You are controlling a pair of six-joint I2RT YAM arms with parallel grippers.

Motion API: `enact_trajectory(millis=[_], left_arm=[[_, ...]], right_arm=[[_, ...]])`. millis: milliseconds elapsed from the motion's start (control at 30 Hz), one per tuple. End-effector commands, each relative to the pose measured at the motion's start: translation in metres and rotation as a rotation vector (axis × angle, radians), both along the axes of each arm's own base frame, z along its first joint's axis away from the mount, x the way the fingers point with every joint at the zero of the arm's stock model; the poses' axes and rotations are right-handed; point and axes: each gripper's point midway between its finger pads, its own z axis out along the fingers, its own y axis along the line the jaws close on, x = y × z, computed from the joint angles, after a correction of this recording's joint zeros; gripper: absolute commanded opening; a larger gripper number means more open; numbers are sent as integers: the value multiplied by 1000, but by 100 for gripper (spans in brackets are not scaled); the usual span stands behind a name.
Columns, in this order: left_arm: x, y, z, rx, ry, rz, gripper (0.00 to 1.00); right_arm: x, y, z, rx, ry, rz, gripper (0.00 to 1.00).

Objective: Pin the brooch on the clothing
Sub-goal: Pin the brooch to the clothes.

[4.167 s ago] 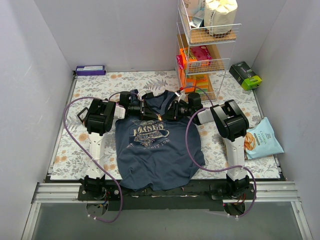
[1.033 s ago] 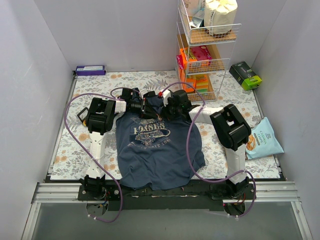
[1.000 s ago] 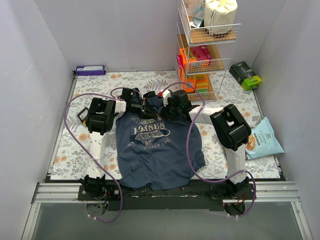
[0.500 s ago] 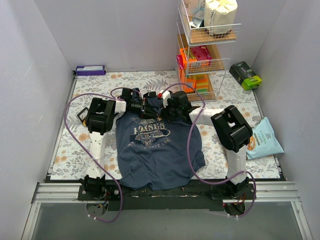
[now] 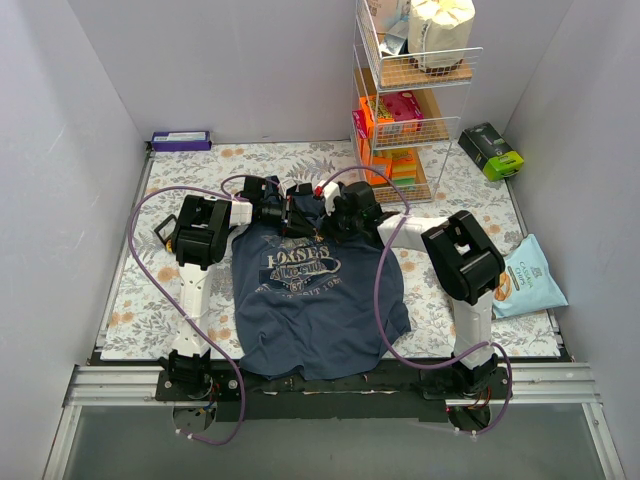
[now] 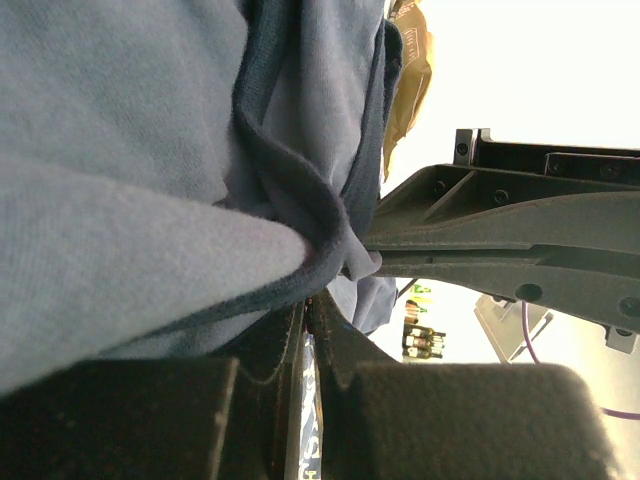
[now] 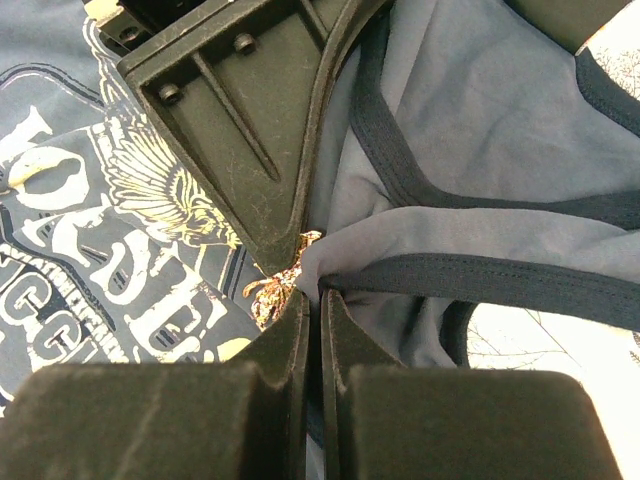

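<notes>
The clothing [image 5: 310,300], a navy tank top with a pale chest print, lies flat on the floral mat, its neckline lifted between both arms. My left gripper [image 5: 303,222] is shut on the dark neck trim, fabric [image 6: 120,150] bunched over its closed jaws [image 6: 308,300]. My right gripper [image 5: 331,224] meets it tip to tip. In the right wrist view its jaws [image 7: 312,296] are shut on a fold of the clothing [image 7: 480,130] at the trim. The brooch [image 7: 272,288], gold and ornate, sits just left of those tips, against the left gripper's finger [image 7: 250,130].
A wire shelf rack [image 5: 410,100] with boxes stands at the back right. A green box [image 5: 492,150] and a snack bag [image 5: 525,280] lie along the right side. A purple box [image 5: 181,140] sits at the back left. Purple cables loop from both arms.
The right arm has shifted left since the earliest frame, bringing its gripper against the left gripper at the neckline. Over the last second both arms hold almost still.
</notes>
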Motion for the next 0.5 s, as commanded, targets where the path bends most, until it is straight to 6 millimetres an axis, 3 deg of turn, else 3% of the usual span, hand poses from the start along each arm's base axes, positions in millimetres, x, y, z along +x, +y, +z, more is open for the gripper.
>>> enact_trajectory(millis=[0,467], left_arm=[[4,10,-27,87,101,81,0],[4,9,-20,68,60,67,0]], right_arm=[[-38,32,-5,17,94,152,1],[-37,35,-21,-41,136,149,1]])
